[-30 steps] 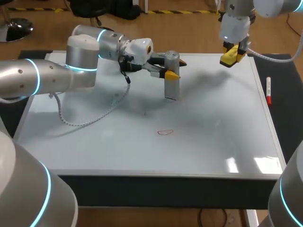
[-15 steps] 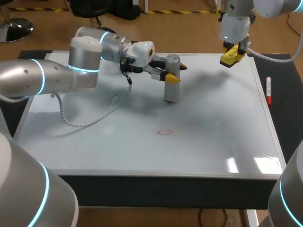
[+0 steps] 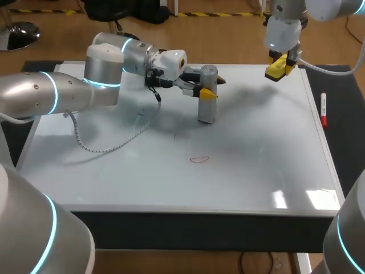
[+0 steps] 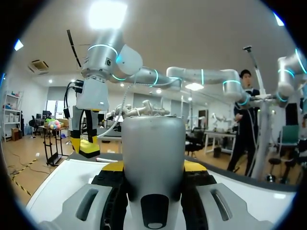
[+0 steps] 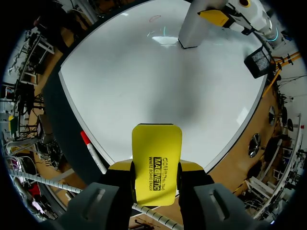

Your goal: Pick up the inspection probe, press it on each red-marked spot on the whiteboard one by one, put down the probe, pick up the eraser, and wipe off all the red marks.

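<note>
While the left end effector [image 3: 210,87] grips the upright grey cylindrical probe [image 3: 206,111], the right end effector [image 3: 280,64] a yellow eraser [image 5: 157,158], release should be vertical.

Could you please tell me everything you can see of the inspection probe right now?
The inspection probe is a plain grey, smooth-looking column with a rounded top, standing upright on the whiteboard toward its far side. The left gripper is shut on its upper part, a yellow-tipped finger on each side. Its foot seems to rest on the board, apart from the red mark nearer the front edge. Nothing else touches it.
</note>
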`<state>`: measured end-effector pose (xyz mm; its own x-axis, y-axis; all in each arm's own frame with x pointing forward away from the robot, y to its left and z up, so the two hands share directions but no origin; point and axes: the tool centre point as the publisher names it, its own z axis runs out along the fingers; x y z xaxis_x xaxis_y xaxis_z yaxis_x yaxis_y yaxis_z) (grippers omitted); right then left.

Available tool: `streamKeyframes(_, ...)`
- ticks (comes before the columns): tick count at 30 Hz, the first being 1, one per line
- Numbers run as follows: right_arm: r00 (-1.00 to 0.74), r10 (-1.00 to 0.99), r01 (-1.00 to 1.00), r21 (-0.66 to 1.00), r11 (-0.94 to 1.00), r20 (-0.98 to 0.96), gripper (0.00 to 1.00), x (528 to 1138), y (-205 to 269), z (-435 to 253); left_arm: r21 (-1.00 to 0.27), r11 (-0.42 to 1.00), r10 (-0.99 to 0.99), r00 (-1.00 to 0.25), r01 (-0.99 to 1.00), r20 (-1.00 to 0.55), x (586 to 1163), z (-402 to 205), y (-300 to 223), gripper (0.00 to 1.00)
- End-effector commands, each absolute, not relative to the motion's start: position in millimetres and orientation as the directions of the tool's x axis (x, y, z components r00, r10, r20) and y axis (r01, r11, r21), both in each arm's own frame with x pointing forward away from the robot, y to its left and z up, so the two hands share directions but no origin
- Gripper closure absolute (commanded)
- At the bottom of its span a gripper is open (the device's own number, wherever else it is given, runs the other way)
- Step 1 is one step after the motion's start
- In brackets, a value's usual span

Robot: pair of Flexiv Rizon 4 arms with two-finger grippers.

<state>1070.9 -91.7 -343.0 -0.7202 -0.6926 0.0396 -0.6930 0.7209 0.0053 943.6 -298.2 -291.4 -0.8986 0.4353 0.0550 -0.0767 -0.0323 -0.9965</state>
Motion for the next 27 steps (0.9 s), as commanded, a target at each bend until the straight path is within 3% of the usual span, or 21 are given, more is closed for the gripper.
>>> streamKeyframes(1,-0.719,-0.694,-0.694,0.004,0.72,0.043,1.0,1071.4,-92.4,-341.8,-0.996,-0.035,0.436,-0.898,-0.077,0.054,944.3,-296.0,-298.5,1.0)
streamKeyframes(16,-0.719,-0.694,-0.694,0.004,0.72,0.043,1.0,1071.4,-92.4,-341.8,-0.997,-0.067,0.403,-0.915,-0.047,0.016,944.4,-257.9,-287.7,1.0)
streamKeyframes(27,-0.719,-0.694,-0.694,0.004,0.72,0.043,1.0,1071.4,-92.4,-341.8,-0.996,-0.086,0.321,-0.947,-0.012,-0.016,951.7,-228.9,-244.9,1.0)
